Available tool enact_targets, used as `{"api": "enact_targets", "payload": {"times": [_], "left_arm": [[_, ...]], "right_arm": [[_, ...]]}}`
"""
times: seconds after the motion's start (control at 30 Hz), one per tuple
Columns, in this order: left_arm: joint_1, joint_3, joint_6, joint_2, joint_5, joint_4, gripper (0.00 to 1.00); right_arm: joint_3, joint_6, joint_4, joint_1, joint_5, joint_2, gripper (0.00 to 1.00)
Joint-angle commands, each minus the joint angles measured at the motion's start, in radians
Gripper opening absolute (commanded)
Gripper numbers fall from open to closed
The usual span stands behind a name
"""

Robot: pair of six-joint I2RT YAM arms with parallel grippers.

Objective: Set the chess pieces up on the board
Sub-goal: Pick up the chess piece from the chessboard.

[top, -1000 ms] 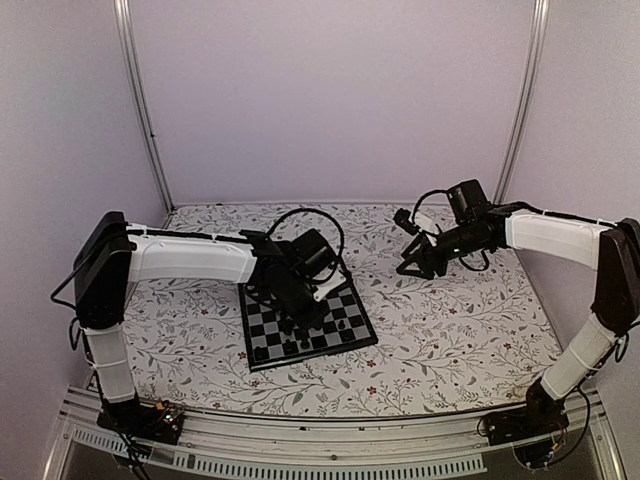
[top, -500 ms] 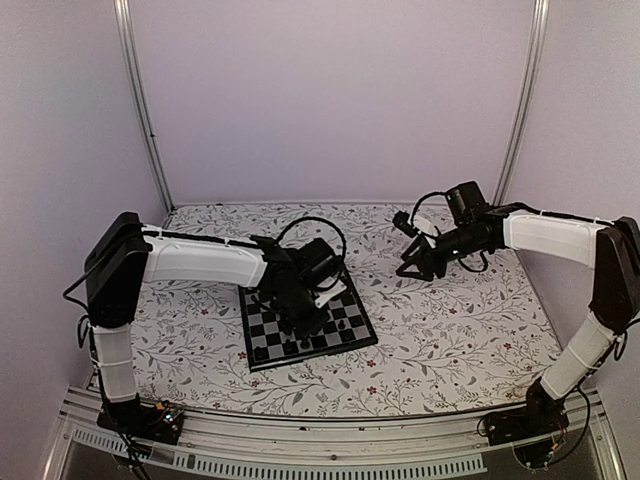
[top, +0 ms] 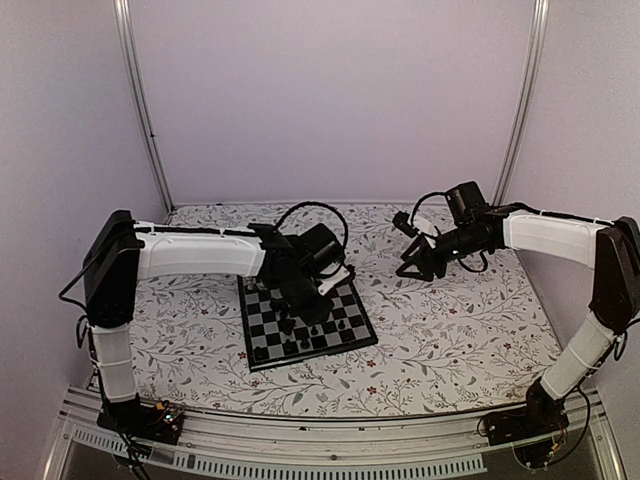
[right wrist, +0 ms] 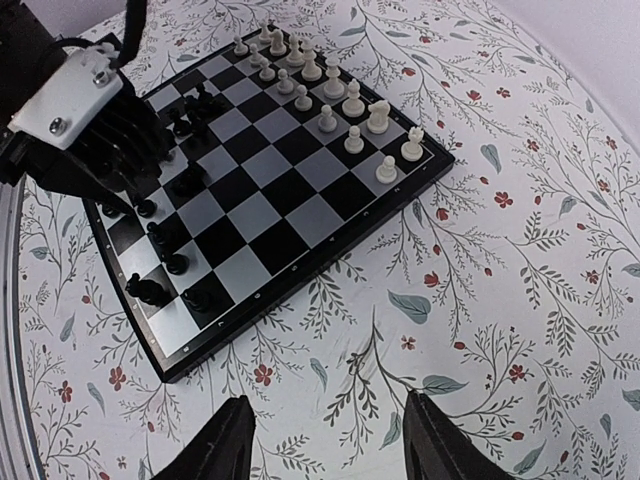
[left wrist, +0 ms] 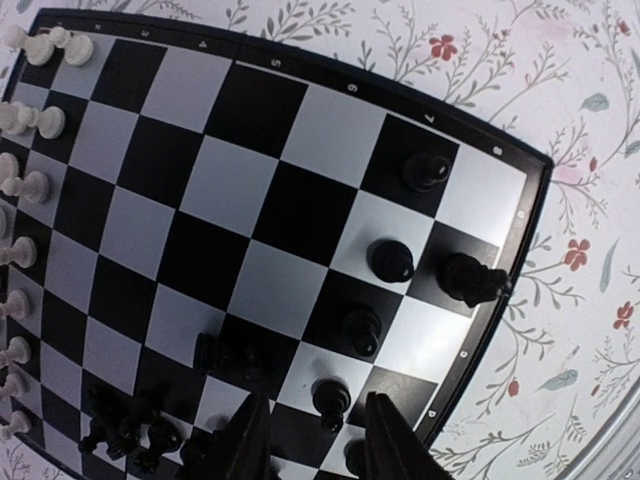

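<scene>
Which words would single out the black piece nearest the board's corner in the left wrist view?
Find the chessboard on the floral table, then its end holding black pieces. Beside the bare corner square, in the edge row, stands a chunky black piece; its neighbours are smaller pawns lined up one row inward.

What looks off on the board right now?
The black pieces are uneven: several crowd in a heap near one side of the board, not one to a square, and a toppled piece seems to lie on its side nearby. The white pieces stand in tidy rows.
</scene>
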Motion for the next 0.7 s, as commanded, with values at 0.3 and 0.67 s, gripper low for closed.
{"api": "enact_targets", "payload": {"times": [0.3,0.67], "left_arm": [[0.174,0.033,-0.035,0.002,0.190,0.031,0.42],[0.186,0.043,-0.027,0.063,0.253,0.033,0.41]], "right_arm": [[-0.008,-0.010,0.007,-0.004,-0.008,0.007,0.53],[-0.008,-0.016,0.005,-0.004,-0.010,0.020,0.53]]}}
